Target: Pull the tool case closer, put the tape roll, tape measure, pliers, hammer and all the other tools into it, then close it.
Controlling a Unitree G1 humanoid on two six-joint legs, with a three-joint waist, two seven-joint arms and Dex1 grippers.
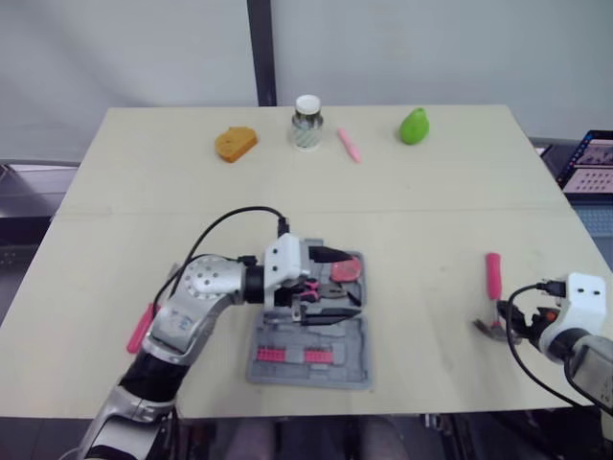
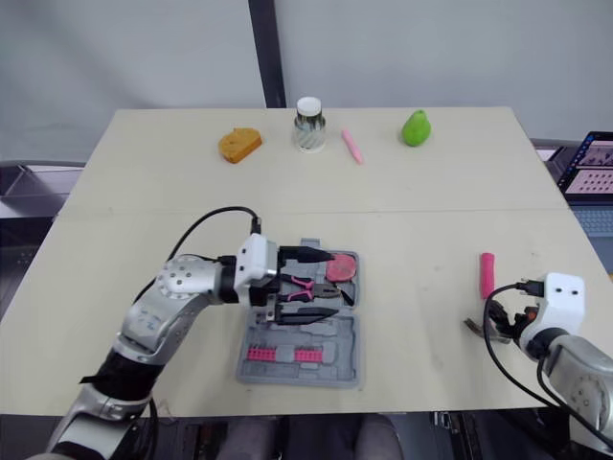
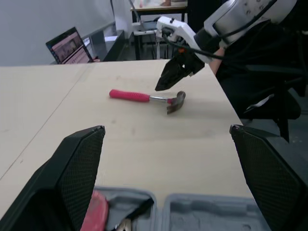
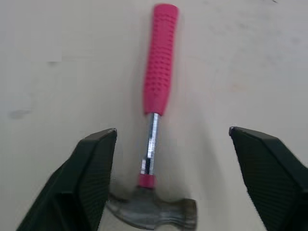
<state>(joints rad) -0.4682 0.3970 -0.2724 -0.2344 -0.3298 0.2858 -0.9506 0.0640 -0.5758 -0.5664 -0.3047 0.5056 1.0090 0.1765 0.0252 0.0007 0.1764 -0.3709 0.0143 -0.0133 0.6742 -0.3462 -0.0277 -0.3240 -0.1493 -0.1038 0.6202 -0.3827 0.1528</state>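
Right wrist view: the right pincer [image 4: 172,130] has its fingers spread wide and holds nothing; one finger stands on each side of the hammer [image 4: 156,72], level with the bare steel shaft just above the head.
Hammer's place: flat on the worktop [image 1: 431,220] at the lower right of the left eye view, pink grip pointing up the frame, head toward the bottom edge, well apart from the case.
Handling: stiff and head-heavy, by my judgement; the bare shaft looks slick, while the dimpled pink grip should give better friction.
Where to take hold: low on the grip or at the neck close to the head, closing across the shaft, so the head has little leverage to swing down when lifted.
Left eye view: the left pincer [image 1: 335,283] is wide open and empty, above the open tool case [image 1: 350,345] at lower centre.
Case contents: pliers [image 1: 308,286] with pink handles, a red rounded item [image 1: 347,271], and a row of pink bits [image 1: 292,356] in the nearer half.
Lower left edge: a pink-handled item [image 1: 140,331], partly hidden by the left arm; which tool it is I cannot tell.
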